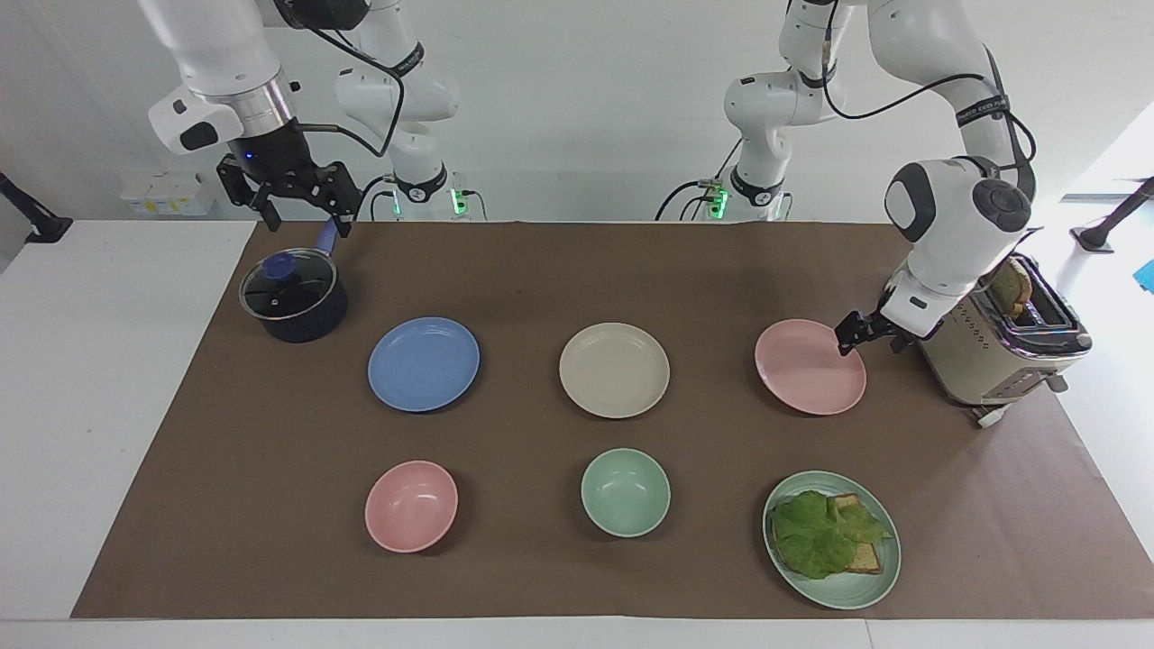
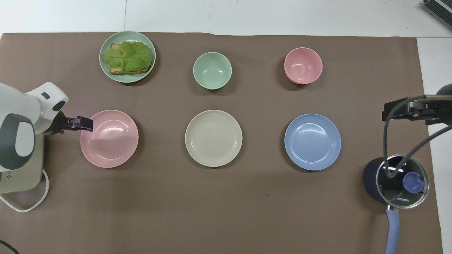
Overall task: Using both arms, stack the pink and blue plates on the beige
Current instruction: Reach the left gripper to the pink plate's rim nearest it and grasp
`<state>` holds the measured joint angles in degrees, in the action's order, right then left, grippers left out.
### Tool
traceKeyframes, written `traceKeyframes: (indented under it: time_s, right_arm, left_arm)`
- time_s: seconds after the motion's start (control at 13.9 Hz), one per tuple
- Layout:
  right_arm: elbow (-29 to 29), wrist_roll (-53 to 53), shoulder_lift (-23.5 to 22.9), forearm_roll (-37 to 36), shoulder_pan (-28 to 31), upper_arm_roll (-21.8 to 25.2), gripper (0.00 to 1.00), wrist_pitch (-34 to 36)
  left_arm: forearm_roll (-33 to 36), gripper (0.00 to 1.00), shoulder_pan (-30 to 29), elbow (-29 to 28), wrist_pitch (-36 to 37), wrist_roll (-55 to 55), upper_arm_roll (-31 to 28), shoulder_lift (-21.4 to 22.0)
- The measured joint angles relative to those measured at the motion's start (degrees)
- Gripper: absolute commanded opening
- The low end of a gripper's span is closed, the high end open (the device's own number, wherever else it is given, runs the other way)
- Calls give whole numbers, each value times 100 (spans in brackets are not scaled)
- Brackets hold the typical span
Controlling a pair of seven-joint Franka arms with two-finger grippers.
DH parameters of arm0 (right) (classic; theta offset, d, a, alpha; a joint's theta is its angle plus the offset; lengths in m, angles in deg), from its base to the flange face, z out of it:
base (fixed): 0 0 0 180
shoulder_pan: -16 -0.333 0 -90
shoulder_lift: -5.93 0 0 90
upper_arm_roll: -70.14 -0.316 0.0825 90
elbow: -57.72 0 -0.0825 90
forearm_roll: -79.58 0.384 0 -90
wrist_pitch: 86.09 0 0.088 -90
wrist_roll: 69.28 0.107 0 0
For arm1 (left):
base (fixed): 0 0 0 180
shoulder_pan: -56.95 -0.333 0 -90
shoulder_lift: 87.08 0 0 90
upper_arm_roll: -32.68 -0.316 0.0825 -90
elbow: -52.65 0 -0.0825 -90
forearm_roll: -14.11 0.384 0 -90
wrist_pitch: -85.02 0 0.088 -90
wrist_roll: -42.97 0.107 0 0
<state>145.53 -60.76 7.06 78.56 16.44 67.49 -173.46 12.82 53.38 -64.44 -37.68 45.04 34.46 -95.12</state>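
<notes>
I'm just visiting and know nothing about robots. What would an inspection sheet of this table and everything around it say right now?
Surface: brown mat on a white table.
Job's things: pink plate, beige plate and blue plate in one row, apart, nothing stacked.
Clutter: pink bowl, green bowl, green plate with bread and lettuce, lidded pot, toaster holding bread.
Grippers: left gripper open at the pink plate's rim beside the toaster; right gripper open, raised near the pot, waiting.
Cables: black ones along both arms; white toaster cord on the mat.
Surroundings: white wall; white box at the back, black stands at both sides.
</notes>
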Motion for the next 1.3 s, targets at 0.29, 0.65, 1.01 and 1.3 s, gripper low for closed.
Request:
traceKeyframes:
  time_s: [0.29,0.65,1.01,1.3]
  right_arm:
    - [0,0,0,0,0,0,100,0]
    - [0,0,0,0,0,0,100,0]
    - [0,0,0,0,-1,0,100,0]
    - [0,0,0,0,-1,0,100,0]
  left_arm:
    - [0,100,-18,-22,-251,-142,5,-323]
    - [0,71,-22,-234,-346,-501,5,-399]
    - [0,0,-35,-359,-335,-534,4,-379]
    - [-7,0,-42,-316,8,-365,17,-265]
